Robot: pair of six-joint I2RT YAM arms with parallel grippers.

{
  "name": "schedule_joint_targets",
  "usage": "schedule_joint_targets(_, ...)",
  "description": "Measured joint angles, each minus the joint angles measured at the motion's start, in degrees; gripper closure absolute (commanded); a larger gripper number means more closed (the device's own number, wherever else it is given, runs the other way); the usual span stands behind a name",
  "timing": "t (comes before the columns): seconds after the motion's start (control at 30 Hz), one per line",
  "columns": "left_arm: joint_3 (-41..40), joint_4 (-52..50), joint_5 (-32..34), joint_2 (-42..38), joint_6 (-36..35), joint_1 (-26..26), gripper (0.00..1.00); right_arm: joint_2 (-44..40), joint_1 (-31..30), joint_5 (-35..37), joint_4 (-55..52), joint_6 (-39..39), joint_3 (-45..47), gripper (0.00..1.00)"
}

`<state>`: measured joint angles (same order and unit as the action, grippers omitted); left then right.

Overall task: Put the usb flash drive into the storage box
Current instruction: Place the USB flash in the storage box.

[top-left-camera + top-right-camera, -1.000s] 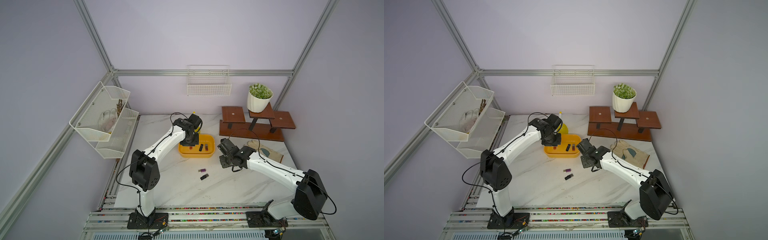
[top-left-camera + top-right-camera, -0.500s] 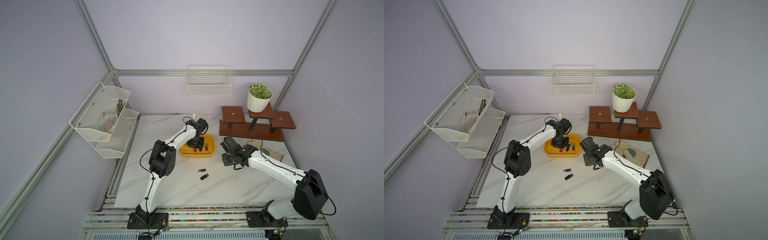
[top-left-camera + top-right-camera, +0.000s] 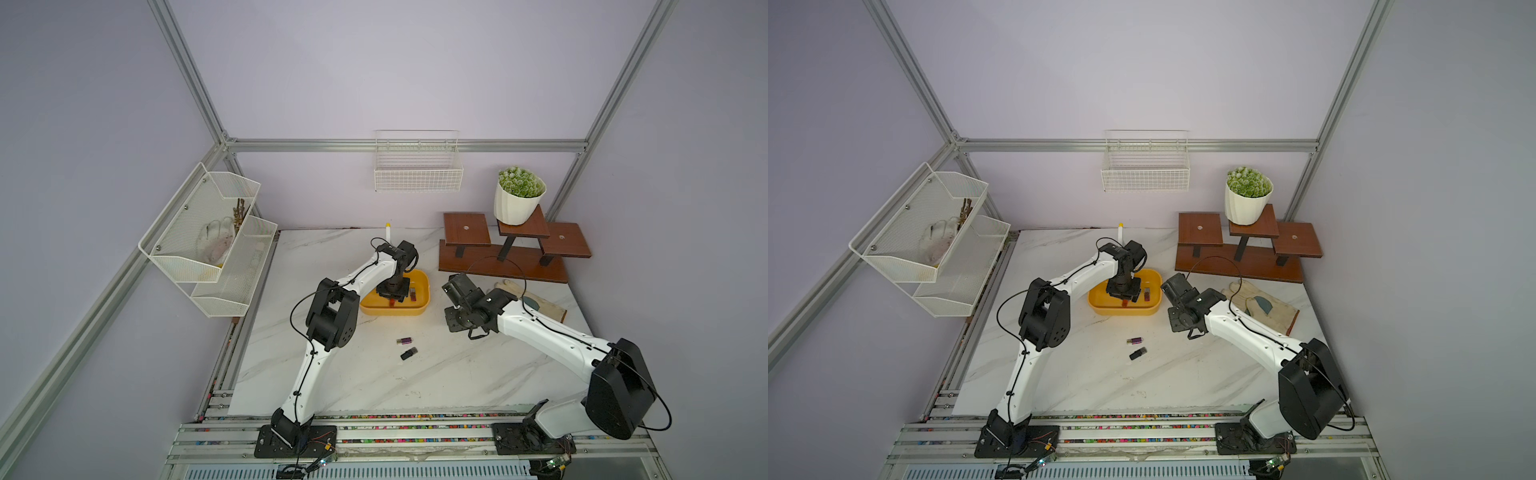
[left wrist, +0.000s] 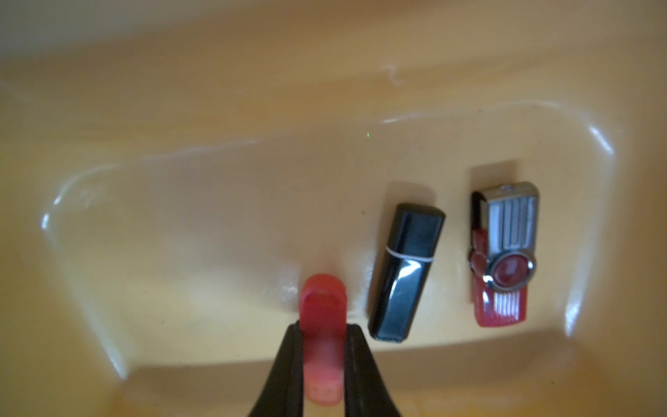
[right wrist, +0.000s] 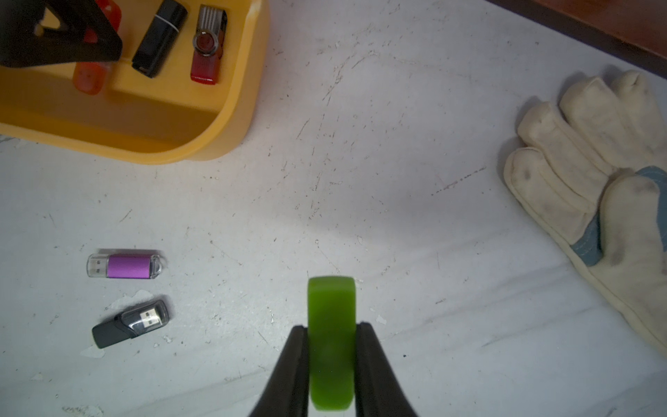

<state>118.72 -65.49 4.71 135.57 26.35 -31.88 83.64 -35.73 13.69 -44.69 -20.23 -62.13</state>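
A white marbled desk (image 3: 457,374) fills the cell floor, with a two-tier mesh rack (image 3: 199,241) on the left wall and a wire basket (image 3: 417,170) on the back wall. A stepped wooden stand (image 3: 503,257) sits at the desk's back right and carries a white pot (image 3: 517,203) with a green plant. The left arm (image 3: 365,278) reaches in over the yellow box (image 3: 395,309), which sits mid-desk; the right arm (image 3: 540,328) hangs over bare desk just right of the box. A pale work glove (image 5: 584,151) lies flat between the right arm and the stand. The left fingers (image 4: 287,368) are clamped on a red drive (image 4: 323,317), holding it within the box's walls close to the front wall; whether its tip touches the box floor cannot be told. Beside it on the box floor lie a black drive (image 4: 406,270) and, further along, a red-and-silver swivel drive (image 4: 505,252), roughly parallel and apart from each other. The right fingers (image 5: 292,368) are clamped on a green drive (image 5: 331,343), held above the desk outside the box. Two more drives lie on the desk in front of the box, near each other but not touching: a purple drive (image 5: 126,266) with a clear cap, and a dark grey drive (image 5: 130,323) lying at a slant.
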Motion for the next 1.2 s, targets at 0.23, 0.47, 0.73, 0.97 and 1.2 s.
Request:
schedule_joint_targets(0.23, 0.48, 0.02, 0.20, 0.52, 0.00, 0.00, 0.69, 0.00, 0.07, -0.22, 0.00, 0.00, 0.33, 1.00)
schedule_joint_targets(0.47, 1.18, 0.15, 0.24, 0.52, -0.24, 0.00, 0.67, 0.00, 0.07, -0.28, 0.02, 0.00, 0.33, 1.00)
schedule_joint_targets(0.73, 4.61, -1.97, -1.07, -0.39, -0.55, 1.03, 0.54, 0.50, 0.09, -0.70, -0.39, 0.04, -1.84, 1.00)
schedule_joint_targets(0.97, 4.85, -4.00, -0.94, -12.81, -1.66, 6.23, 0.47, 8.20, 0.11, -4.59, 0.09, 1.62, -12.55, 1.00)
schedule_joint_targets(1.2, -6.32, -3.89, 1.90, -30.64, -1.51, 9.92, 0.45, 21.75, -0.07, -10.36, 0.63, 2.99, -27.34, 1.00)
